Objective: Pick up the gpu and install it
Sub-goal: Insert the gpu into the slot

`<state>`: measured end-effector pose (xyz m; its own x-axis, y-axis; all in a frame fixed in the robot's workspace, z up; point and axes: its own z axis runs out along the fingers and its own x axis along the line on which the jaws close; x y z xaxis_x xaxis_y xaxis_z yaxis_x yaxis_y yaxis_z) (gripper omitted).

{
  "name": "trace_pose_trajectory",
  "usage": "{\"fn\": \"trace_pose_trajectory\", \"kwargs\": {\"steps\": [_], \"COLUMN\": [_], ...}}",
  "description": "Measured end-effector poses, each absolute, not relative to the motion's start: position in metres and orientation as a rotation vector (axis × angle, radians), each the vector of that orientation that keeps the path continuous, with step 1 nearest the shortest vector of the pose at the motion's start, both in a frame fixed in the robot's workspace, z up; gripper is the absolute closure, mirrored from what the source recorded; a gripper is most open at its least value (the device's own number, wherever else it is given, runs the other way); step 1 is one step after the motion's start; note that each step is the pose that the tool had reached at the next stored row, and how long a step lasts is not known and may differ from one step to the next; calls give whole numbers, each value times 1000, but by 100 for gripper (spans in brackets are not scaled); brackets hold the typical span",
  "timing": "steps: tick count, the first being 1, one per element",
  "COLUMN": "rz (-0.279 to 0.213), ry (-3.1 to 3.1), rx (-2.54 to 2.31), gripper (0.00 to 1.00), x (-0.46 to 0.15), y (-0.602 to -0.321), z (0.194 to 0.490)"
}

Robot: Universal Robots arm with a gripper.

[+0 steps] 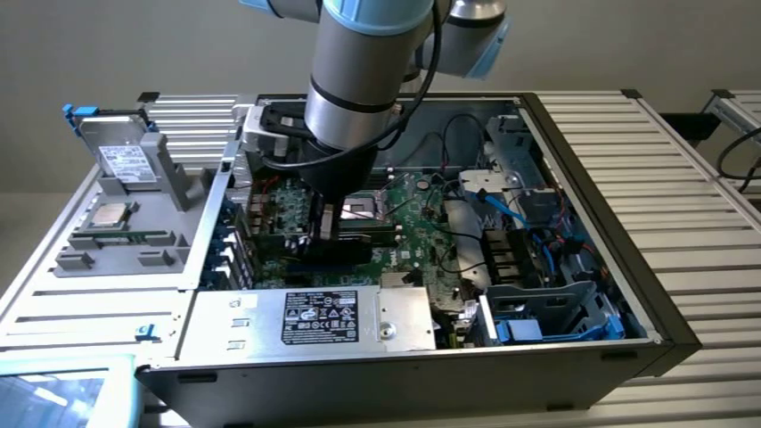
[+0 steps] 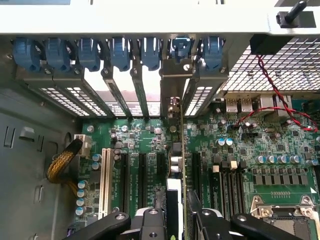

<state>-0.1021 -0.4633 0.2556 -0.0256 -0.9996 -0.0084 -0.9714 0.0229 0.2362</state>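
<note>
Nearest in the exterior view, the open computer case (image 1: 666,330) lies on its side on the ribbed metal tabletop (image 1: 683,152), with a silver power supply box (image 1: 321,316) and its black label along the near wall. Just beyond that box lies the green motherboard (image 1: 411,223), and the arm (image 1: 356,80) comes straight down over its part toward the exterior view's left. The pincer (image 1: 323,227) is opening around the graphics card (image 1: 339,251), which stands on edge, low over the board. From the wrist view, a black finger (image 2: 152,220) stands on each side of the card (image 2: 177,150), which is seen edge-on and runs upright between the long black expansion slots (image 2: 142,175), with a white slot (image 2: 105,175) a few rows away. Whether the card's lower edge is seated in a slot cannot be told. Its silver end bracket (image 2: 172,87) stands at the case's rear wall, in line with the row of slot openings and their blue clips (image 2: 120,52). A twisted red and black wire (image 2: 270,90) crosses the board near the rear ports. Outside the case, on the exterior view's left, a grey tray (image 1: 131,205) holds loose parts.
</note>
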Motion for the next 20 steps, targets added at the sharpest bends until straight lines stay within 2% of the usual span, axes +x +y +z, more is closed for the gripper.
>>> {"fn": "trace_pose_trajectory", "kwargs": {"steps": [20], "rz": [-268], "ry": [-2126], "rx": [2076], "gripper": [72], "x": [-104], "y": [-462], "z": [252]}}
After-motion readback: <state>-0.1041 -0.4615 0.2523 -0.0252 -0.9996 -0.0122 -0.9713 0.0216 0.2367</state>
